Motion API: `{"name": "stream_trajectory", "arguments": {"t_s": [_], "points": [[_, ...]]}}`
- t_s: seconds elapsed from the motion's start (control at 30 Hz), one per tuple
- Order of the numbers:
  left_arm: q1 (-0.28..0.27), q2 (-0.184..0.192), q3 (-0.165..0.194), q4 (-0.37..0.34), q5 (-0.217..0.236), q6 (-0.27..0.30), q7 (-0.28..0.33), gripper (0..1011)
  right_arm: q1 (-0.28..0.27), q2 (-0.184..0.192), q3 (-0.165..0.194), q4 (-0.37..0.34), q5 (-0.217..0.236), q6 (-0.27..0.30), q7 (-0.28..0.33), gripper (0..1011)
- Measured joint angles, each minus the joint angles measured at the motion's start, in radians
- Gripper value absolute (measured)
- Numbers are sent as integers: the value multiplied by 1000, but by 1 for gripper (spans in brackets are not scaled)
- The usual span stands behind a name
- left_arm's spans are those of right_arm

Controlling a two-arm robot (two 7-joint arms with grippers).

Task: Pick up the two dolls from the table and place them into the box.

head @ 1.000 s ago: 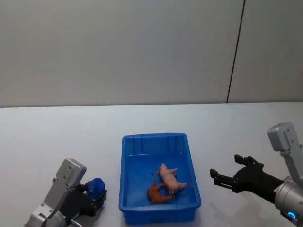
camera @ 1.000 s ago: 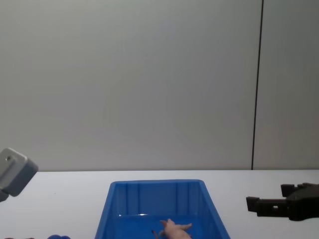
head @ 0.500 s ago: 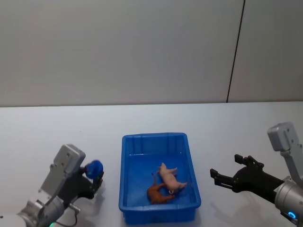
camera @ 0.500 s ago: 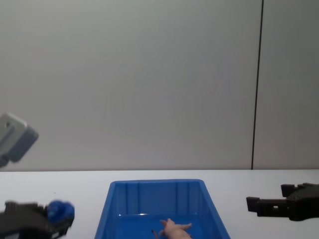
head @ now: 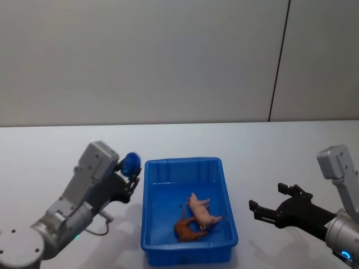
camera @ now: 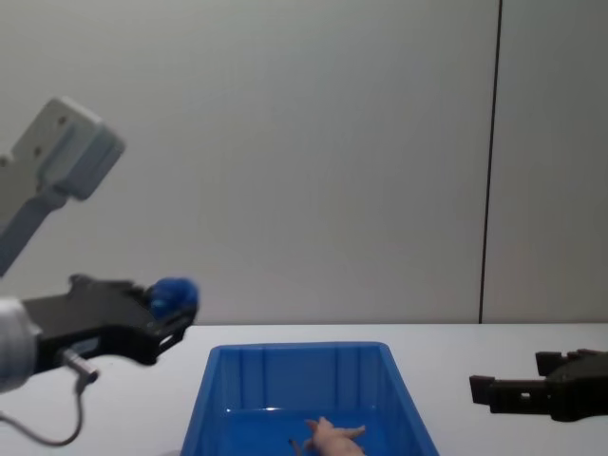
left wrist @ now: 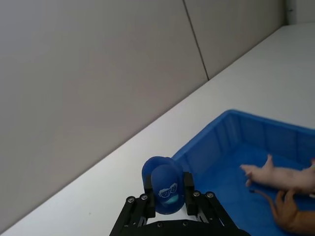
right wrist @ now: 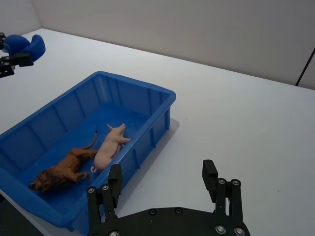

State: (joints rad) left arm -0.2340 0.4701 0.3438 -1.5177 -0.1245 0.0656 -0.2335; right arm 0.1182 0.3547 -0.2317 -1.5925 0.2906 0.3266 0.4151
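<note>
The left claw [head: 130, 171] is up in the air, just left of the box [head: 189, 209]. It is squeezed tight on the round blue plush [head: 131, 162], one finger on each side. The box sits on the white surface [head: 56, 151]. Inside it, the pink pig [head: 201, 211] and the brown animal [head: 188, 229] lie side by side, touching. The right claw [head: 272, 208] is wide open with nothing in it, to the right of the box.

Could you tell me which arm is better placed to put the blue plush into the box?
Left. The left gripper holds the blue plush raised beside the box; the right gripper hangs open on the other side.
</note>
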Motion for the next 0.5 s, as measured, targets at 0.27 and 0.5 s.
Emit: {"name": "stream_trajectory", "arguments": {"t_s": [0.27, 0.5], "points": [[-37, -49, 26, -2, 26, -23, -43, 280, 0, 0, 0, 0, 0, 0, 0, 1001], [-57, -83, 48, 14, 41, -36, -71, 473, 0, 0, 0, 0, 0, 0, 0, 1001]]}}
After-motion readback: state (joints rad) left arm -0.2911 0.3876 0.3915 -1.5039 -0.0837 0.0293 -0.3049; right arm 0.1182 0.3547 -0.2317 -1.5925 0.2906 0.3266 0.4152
